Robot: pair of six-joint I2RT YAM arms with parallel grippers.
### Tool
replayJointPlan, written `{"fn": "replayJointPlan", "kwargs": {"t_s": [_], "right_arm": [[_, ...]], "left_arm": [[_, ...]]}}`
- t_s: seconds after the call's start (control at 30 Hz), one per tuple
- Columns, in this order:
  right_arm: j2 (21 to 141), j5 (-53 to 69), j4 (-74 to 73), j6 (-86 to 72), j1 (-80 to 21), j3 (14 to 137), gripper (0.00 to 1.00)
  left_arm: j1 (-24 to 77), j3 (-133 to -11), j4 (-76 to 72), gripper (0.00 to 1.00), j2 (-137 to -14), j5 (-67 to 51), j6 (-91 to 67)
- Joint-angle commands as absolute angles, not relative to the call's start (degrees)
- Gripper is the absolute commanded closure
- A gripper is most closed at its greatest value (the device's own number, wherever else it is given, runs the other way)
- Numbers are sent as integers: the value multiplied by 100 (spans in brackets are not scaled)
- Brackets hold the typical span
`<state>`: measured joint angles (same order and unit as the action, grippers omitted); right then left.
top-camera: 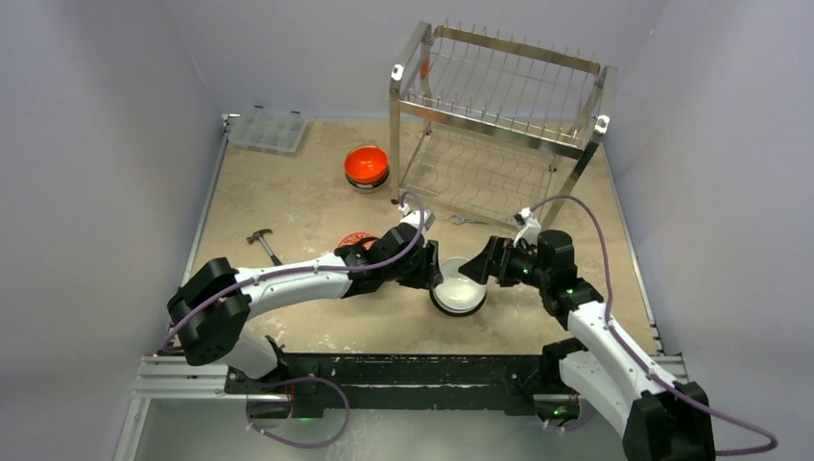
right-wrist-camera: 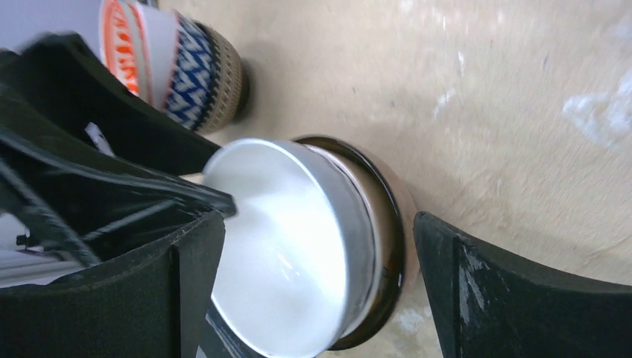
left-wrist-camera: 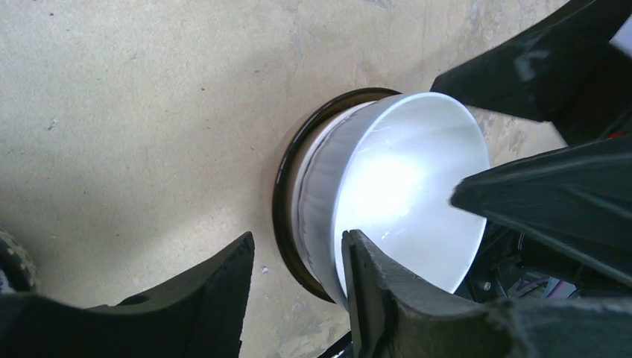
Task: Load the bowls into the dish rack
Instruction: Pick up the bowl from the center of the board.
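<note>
Top external view: the white bowl (top-camera: 459,288) sits nested in a dark-rimmed bowl (right-wrist-camera: 391,246), well apart from the dish rack (top-camera: 499,106). Left gripper (top-camera: 432,274) and right gripper (top-camera: 488,266) both straddle its rim, spread; they could clash, or lift both bowls.

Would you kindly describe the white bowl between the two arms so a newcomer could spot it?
Start at the dish rack at the table's far right, then come toward the near edge to where the two arms meet. The white bowl sits there, nested in a dark-rimmed bowl. Unlike the orange bowl by the rack and the patterned bowl, it is plain white inside.
</note>
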<state>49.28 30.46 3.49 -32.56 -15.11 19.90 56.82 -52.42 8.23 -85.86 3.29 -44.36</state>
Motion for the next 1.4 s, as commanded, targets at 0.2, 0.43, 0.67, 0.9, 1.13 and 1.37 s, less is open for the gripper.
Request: {"fn": "replayJointPlan", "kwargs": {"t_s": [0.2, 0.43, 0.67, 0.9, 1.13, 1.37], "right_arm": [[4605, 2695, -557, -2680, -1551, 2740, 1], [4557, 2825, -675, -2686, -1547, 2891, 1], [4571, 3359, -636, -2673, -1547, 3133, 6], [4792, 3840, -607, -2544, -1550, 3330, 17], [4932, 4209, -381, -2637, -1550, 3317, 47], [4989, 4181, -402, -2598, -1548, 3349, 85]], "left_arm": [[5894, -5607, 633, 88, -8828, 446, -4412], [5972, -5639, 793, 100, -8504, 722, -4444], [5974, -5712, 1060, 100, -8015, 1200, -4412], [5971, -5784, 1038, 100, -7681, 1198, -4379], [5972, -5807, 993, 100, -7592, 1224, -4379], [5973, -5824, 1014, 100, -7638, 1144, -4364]]}}
